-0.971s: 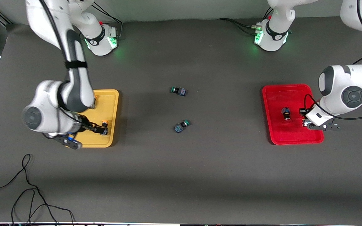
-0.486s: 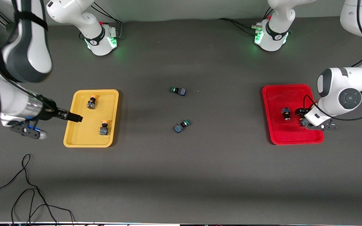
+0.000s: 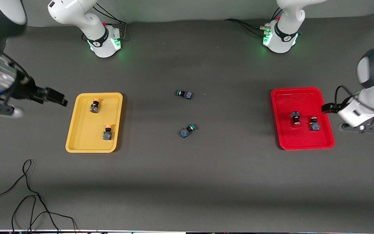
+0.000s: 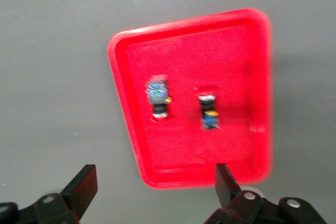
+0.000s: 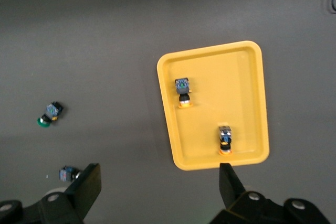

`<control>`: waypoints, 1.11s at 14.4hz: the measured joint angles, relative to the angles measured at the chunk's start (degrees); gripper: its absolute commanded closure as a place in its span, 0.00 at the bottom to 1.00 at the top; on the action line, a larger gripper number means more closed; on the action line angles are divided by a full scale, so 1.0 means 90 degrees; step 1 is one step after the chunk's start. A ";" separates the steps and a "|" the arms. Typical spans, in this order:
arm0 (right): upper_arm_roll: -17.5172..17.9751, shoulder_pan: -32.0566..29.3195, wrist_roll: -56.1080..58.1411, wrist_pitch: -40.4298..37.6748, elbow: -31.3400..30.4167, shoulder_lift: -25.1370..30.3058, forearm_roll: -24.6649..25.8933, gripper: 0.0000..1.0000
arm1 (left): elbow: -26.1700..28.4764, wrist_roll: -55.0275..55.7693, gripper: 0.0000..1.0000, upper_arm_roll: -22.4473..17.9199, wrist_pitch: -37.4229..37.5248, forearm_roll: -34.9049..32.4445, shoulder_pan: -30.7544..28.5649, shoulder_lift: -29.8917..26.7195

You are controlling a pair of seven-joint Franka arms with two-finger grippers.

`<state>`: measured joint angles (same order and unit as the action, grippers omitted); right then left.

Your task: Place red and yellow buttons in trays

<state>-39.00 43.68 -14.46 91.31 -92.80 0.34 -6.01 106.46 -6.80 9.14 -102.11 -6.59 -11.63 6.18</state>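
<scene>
Four buttons sitting in trays: two yellow buttons (image 3: pixel 93 105) in yellow tray (image 3: pixel 76 143), two red buttons (image 3: pixel 295 117) in red tray (image 3: pixel 304 144). Your left hand (image 4: pixel 152 192) and right hand (image 5: pixel 157 190) are pulling away, fingers apart, empty. You're looking finished.

Dark grey table (image 3: pixel 187 182), black cable (image 3: pixel 28 198) trailing at its edge.

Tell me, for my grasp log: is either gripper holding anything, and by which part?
Nothing is held: left gripper and right gripper are both open and empty.
</scene>
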 measured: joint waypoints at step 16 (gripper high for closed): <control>0.3701 -0.4273 0.1391 0.0119 -0.0868 0.0893 0.0369 0.00 | -0.1879 0.0010 0.00 -0.0773 0.1746 0.0571 0.1619 -0.0424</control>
<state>-5.69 5.22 -1.95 92.39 -100.60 8.38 -2.68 89.55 -6.71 2.18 -86.40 -1.45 2.93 2.37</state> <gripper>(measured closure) 0.000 0.000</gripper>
